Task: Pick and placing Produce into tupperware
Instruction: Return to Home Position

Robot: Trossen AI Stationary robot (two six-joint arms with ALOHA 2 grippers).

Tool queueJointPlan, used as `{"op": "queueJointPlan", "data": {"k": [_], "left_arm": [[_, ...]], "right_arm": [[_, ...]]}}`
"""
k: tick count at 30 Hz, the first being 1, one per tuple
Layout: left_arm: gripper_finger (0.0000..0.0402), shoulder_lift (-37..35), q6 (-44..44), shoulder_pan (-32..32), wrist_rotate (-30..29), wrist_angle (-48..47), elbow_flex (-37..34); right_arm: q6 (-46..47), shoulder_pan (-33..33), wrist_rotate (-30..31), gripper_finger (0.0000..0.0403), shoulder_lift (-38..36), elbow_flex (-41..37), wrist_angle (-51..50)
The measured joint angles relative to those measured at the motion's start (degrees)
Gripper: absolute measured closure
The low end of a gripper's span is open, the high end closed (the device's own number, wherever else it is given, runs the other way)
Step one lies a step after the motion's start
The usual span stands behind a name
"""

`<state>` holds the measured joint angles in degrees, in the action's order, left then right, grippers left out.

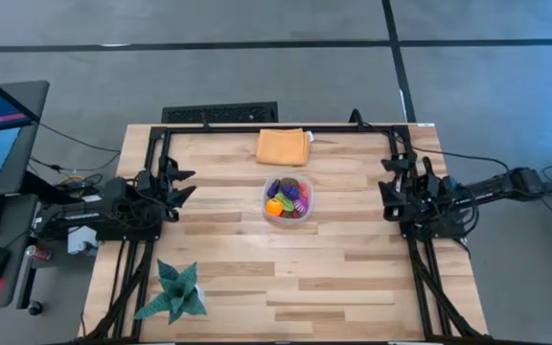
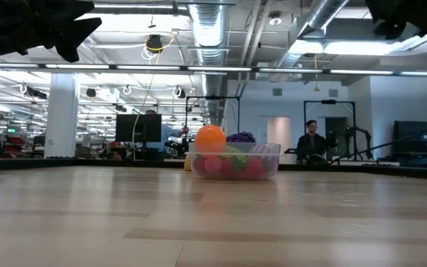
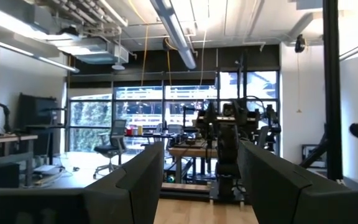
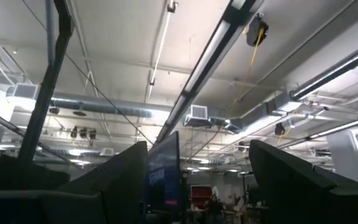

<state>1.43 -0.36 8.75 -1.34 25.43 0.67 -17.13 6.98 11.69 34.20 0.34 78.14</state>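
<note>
Two grippers flank the tupperware [image 1: 265,201], and we read that spacing as deliberate: with the step in hand being a retreat to rest, each arm belongs clear of the container so nothing gets knocked. The left gripper [image 1: 190,183] stands well apart from the tupperware on the robot's left, the right gripper [image 1: 387,188] well apart on the other side, both pointing in toward it. In each wrist view the two dark fingers are spread with open room showing between them, so we take both tools as apart and empty. The produce [image 1: 287,196] lies heaped inside the tupperware, and we see no loose piece on the table [image 1: 353,268] around it, which we judge to mean the sorting is finished. From table height the container's clear wall [image 2: 269,165] shows magenta pieces [image 2: 213,166] packed low and a green one among them, while an orange [image 2: 210,138] and a dark purple piece [image 2: 241,138] stand above the rim. The pile looks full and loosely stacked, so we would expect a nudge to spill the top pieces. A folded orange cloth [image 1: 283,147] lies near the tupperware, and a spiky green plant [image 1: 173,292] sits well apart from it.
</note>
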Motion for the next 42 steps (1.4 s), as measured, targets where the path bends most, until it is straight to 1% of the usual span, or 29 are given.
{"op": "queueJointPlan", "data": {"k": [7,14,18,21,24,26,29,32,35,38,42], "left_arm": [[0.0207,0.0,-0.9,0.0,0.7,0.0,0.0],[0.0207,0.0,-0.9,0.0,0.3,-0.2,0.0],[0.0207,0.0,-0.9,0.0,-0.7,-0.3,0.0],[0.0207,0.0,-0.8,0.0,-1.0,-0.8,0.0],[0.0207,0.0,-0.7,0.0,-1.2,-1.2,0.0],[0.0207,0.0,-0.8,0.0,-1.3,-1.4,0.0],[0.0207,0.0,-0.4,0.0,-0.2,-1.8,0.0],[0.0207,0.0,-0.1,0.0,1.5,-1.8,0.0],[0.0207,0.0,-0.1,0.0,1.2,-1.9,0.0],[0.0207,0.0,-0.1,0.0,0.4,-2.0,0.0],[0.0207,0.0,-0.1,0.0,-0.1,-2.1,0.0]], "right_arm": [[-3.3,1.3,0.2,0.0097,-11.1,0.0,-7.7],[3.1,0.7,0.8,0.0097,-24.8,0.0,-28.2],[9.7,-0.7,-0.1,0.0097,-33.6,0.0,-40.9],[14.2,-1.5,-2.6,0.0097,-34.0,0.0,-46.0],[16.9,-2.4,-4.4,0.0097,-34.1,0.0,-47.6],[17.1,-2.8,-5.2,0.0097,-34.0,0.0,-48.0],[17.5,-3.9,-9.6,0.0097,-34.1,0.0,-47.8],[22.9,-5.5,-11.6,0.0097,-34.1,0.0,-52.4],[27.2,-6.8,-13.9,0.0097,-34.1,0.0,-56.0],[26.1,-7.5,-17.3,0.0097,-34.1,0.0,-54.0],[24.7,-8.0,-17.6,0.0097,-34.1,-0.1,-55.8]]}}
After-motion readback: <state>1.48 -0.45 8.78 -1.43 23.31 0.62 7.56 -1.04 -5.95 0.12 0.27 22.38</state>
